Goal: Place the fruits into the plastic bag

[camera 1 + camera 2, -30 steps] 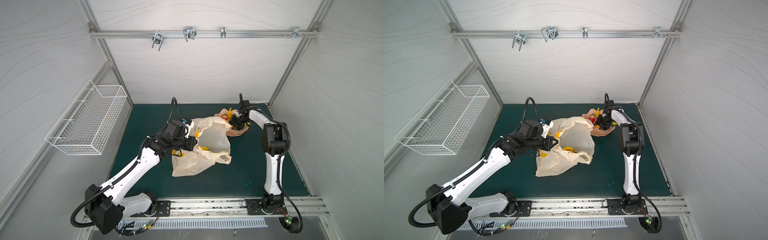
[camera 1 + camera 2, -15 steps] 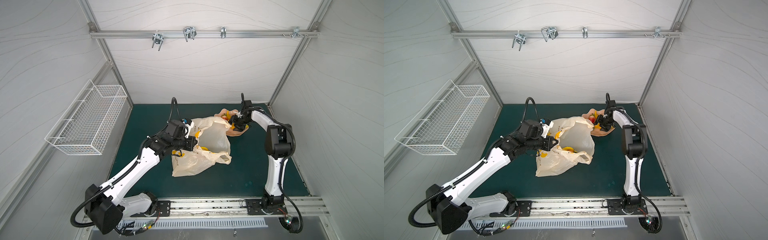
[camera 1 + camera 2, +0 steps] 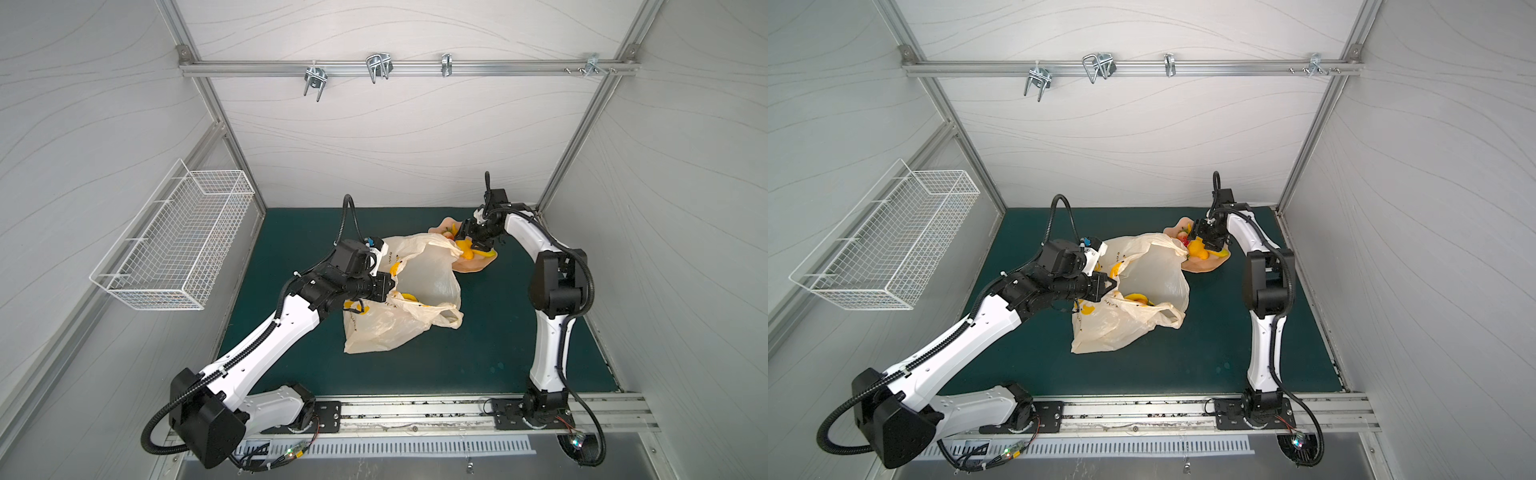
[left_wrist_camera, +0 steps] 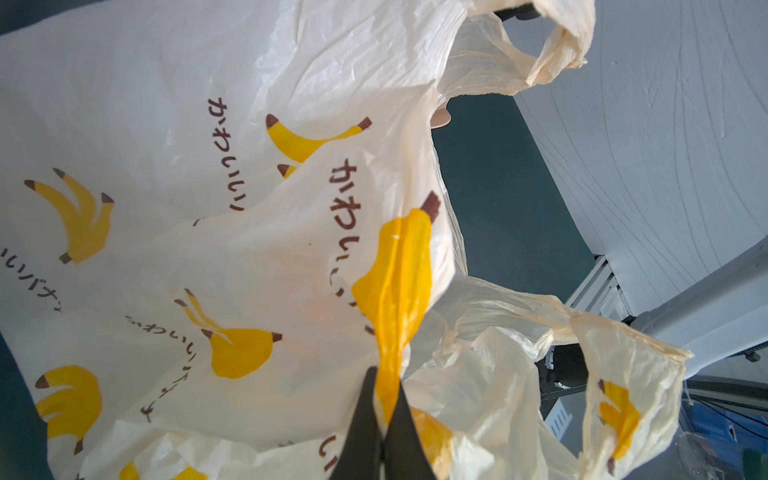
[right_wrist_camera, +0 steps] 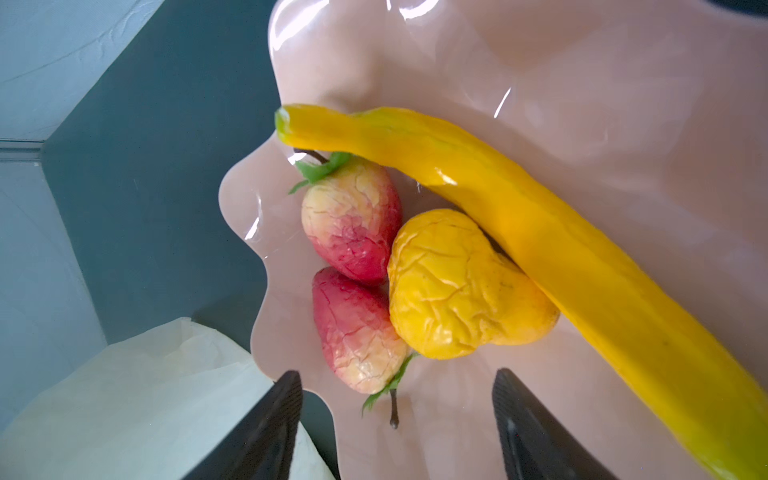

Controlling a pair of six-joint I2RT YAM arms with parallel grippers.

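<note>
The cream plastic bag point(image 3: 419, 286) with banana prints lies mid-mat with its mouth held up. My left gripper point(image 4: 384, 409) is shut on a pinched fold of the plastic bag point(image 4: 249, 208) at its rim. Just beyond the bag, my right gripper point(image 5: 397, 376) hangs open over the wavy pink dish point(image 5: 540, 62), holding nothing. On the dish lie a long yellow banana point(image 5: 540, 232), a wrinkled yellow-orange citrus ball point(image 5: 457, 286) and two red strawberries point(image 5: 353, 220) point(image 5: 357, 332). The nearer strawberry sits just ahead of the open fingers. In both top views the right gripper point(image 3: 1196, 239) covers only part of the fruits.
A white wire basket point(image 3: 178, 249) hangs on the left wall. Metal hooks point(image 3: 378, 66) sit on the rail across the back. The pink dish point(image 3: 478, 264) touches the bag's far handle. Bare green mat point(image 3: 498, 332) lies in front and to the right.
My right gripper has opened wider over the dish, and its elbow has swung right. The left arm and the bag have stayed put.
</note>
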